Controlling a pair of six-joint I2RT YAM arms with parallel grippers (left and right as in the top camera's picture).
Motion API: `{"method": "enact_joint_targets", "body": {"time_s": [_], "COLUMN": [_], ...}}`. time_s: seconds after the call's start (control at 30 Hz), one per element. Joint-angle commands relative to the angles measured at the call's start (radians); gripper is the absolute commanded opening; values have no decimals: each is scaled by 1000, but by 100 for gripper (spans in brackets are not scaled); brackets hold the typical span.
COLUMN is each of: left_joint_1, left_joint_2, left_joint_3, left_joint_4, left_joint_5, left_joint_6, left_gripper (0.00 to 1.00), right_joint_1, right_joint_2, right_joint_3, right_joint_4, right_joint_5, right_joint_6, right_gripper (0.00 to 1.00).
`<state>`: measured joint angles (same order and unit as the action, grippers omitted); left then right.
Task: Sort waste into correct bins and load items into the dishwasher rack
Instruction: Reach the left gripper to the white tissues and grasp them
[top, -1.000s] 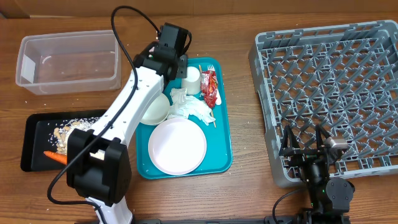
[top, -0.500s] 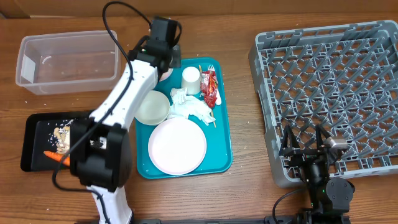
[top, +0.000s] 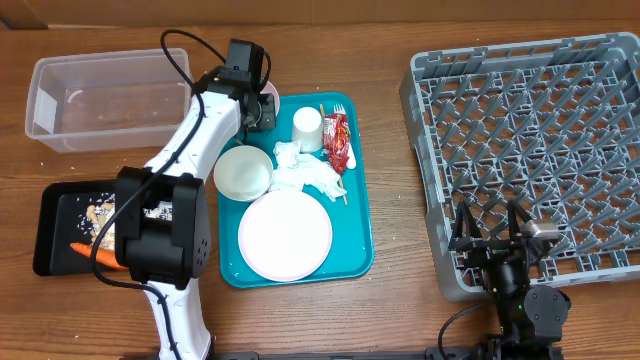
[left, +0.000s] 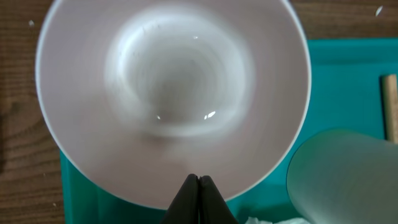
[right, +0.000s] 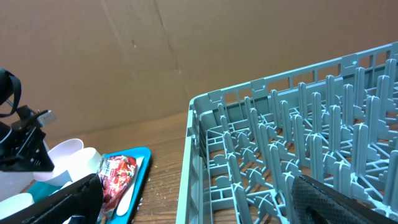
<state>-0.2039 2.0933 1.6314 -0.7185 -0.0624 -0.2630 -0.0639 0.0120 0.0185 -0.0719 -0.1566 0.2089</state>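
Note:
My left gripper (top: 258, 112) (left: 199, 180) hangs at the teal tray's far left corner with its fingers pressed together and nothing visible between them. Right under the tips, a small white bowl (left: 174, 81) (top: 271, 98) faces up and fills the left wrist view. On the tray lie a second bowl (top: 243, 172), the plate (top: 285, 232), the cup (top: 307, 126), napkins (top: 305, 170) and the red wrapper (top: 338, 140). My right gripper (top: 490, 225) (right: 196, 183) stands open and empty at the front edge of the grey rack (top: 430, 90).
The clear tub (top: 35, 110) stands at the far left. The black tray (top: 60, 200) in front of it holds a carrot (top: 88, 252) and food scraps (top: 105, 212). The teal tray (top: 358, 230) sits mid-table, left of the rack.
My left gripper has swung left from above the cup's side to the tray's far left corner, and its jaws have closed. The right arm has not moved.

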Motion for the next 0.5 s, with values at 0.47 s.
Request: {"method": "enact_joint_targets", "body": {"time_s": [0.47], "left_joint_1": [-8], "left_joint_2": [13], "left_joint_3": [-28], "left_joint_4": [39], "left_joint_5": [23], "left_joint_6": [-14], "left_gripper": [4], "right_joint_1": [-4], "right_joint_2": [-8], "right_joint_3": [-10], "right_joint_4": [3], "right_joint_5": [6], "right_joint_6": [-4], "right_gripper": [100]}}
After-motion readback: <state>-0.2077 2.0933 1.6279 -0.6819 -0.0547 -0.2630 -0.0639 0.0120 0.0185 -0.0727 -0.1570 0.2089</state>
